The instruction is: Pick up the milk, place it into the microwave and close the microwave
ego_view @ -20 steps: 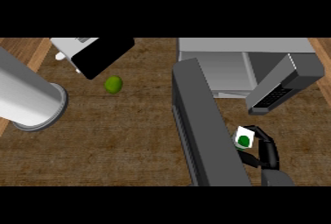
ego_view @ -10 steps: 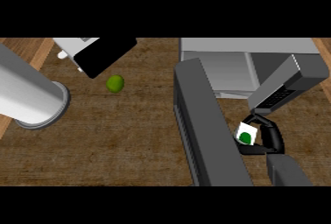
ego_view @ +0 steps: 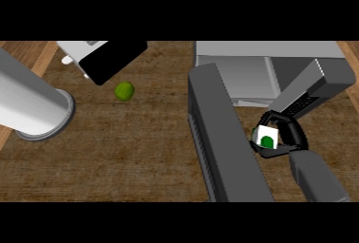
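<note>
At the right of the frame, the right hand (ego_view: 289, 135) curls round the milk carton (ego_view: 266, 136), a white box with a green mark. It sits just right of the open microwave door (ego_view: 224, 142), below the microwave (ego_view: 273, 71) at the upper right. A green lime (ego_view: 125, 91) lies on the wooden counter (ego_view: 126, 161) at upper left, near a grey cylinder (ego_view: 32, 107) and a black-faced appliance (ego_view: 105, 59).

— Where's the milk (ego_view: 267, 137)?
— In my right robot hand (ego_view: 286, 138), above the table (ego_view: 133, 156), just right of the open microwave door (ego_view: 226, 142) and in front of the microwave (ego_view: 273, 71).
— And on the left?
— A grey cylinder (ego_view: 32, 107) at the left edge; a small round fruit (ego_view: 125, 91) lies between it and the door.
</note>
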You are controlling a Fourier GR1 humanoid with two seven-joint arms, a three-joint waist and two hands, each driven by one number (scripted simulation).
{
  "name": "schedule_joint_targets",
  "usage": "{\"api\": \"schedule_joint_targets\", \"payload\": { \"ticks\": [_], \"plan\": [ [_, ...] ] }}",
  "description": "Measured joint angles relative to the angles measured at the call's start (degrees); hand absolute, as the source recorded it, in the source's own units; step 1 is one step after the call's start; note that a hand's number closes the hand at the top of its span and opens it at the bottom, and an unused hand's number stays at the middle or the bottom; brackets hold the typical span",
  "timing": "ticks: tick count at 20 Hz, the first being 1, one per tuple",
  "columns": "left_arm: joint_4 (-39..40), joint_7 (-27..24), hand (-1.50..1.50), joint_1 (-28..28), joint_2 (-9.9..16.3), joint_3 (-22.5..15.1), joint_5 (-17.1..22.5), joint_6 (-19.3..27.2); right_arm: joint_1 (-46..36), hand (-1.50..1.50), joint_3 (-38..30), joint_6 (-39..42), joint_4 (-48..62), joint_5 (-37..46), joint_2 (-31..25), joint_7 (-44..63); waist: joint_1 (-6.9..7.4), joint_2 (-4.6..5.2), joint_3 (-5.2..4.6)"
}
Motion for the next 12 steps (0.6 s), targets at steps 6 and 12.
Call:
{"api": "schedule_joint_targets", "payload": {
  "ticks": [6,12],
  "plan": [
    [0.9,0.25,-1.5,0.23,-0.06,1.81,0.5,-0.55,-1.62,1.5,1.72,0.03,-6.91,-0.42,2.18,3.79,-0.76,-0.27,-0.08],
    [1.55,0.62,-1.5,-0.32,-0.13,2.36,0.67,-1.3,-6.06,1.5,1.42,-2.34,-8.01,-0.43,4.48,7.0,-0.59,-0.19,-0.09]
  ]
}}
